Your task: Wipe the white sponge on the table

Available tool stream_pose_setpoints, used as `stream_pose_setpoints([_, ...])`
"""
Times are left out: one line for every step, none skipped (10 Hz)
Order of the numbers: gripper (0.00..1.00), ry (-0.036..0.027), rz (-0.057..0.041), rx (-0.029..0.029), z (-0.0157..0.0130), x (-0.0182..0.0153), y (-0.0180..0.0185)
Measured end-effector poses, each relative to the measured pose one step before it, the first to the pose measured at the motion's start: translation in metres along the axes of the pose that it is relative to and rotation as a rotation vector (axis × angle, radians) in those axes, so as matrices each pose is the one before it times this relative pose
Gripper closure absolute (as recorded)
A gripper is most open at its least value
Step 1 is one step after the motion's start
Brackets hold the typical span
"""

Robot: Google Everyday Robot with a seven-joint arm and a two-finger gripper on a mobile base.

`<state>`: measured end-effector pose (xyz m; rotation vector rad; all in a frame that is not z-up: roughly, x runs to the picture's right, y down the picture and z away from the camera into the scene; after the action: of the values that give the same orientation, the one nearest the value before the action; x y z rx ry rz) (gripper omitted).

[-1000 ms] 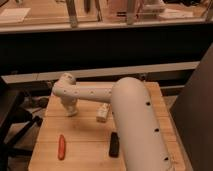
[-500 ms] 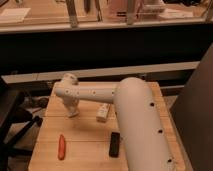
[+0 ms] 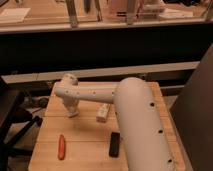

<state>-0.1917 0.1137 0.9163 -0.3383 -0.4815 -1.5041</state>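
Observation:
My arm reaches from the lower right across the light wooden table (image 3: 85, 150) and bends down at its far left part. The gripper (image 3: 73, 109) points straight down there, shut. A small off-white chunk, the white sponge (image 3: 73, 113), sits at its tip and rests on the tabletop. It is about as wide as the tip. The arm's last link hides how the sponge is gripped.
A longer white rectangular bar (image 3: 102, 112) lies just right of the gripper. A black bar (image 3: 114, 144) lies nearer the front, beside my big arm link. An orange-red stick (image 3: 61, 146) lies at the front left. A dark chair (image 3: 12, 125) stands left of the table, and a counter runs behind it.
The gripper, with the sponge at its tip, has stayed in almost the same place. The other objects have not moved.

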Motion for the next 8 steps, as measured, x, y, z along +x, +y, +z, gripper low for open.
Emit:
stream_pose_setpoints([1.0, -0.00437, 0.00326, 0.00104, -0.0005, -0.00263, 0.00635])
stream_pose_setpoints([1.0, 0.00197, -0.0022, -0.00191, -0.00009, 0.0004, -0.00033])
stream_pose_setpoints([1.0, 0.00228, -0.00479, -0.003, -0.00009, -0.00012, -0.00075])
stream_pose_setpoints([1.0, -0.00027, 0.00165, 0.00147, -0.00049, 0.00003, 0.00065])
stream_pose_setpoints([1.0, -0.00039, -0.00142, 0.00011, 0.00002, -0.00037, -0.00088])
stream_pose_setpoints([1.0, -0.00034, 0.00018, 0.00004, -0.00004, -0.00006, 0.00001])
stream_pose_setpoints([1.0, -0.00013, 0.00086, 0.00002, 0.00007, 0.00005, 0.00051])
stream_pose_setpoints([1.0, 0.00078, -0.00451, -0.00031, -0.00021, -0.0017, 0.00135])
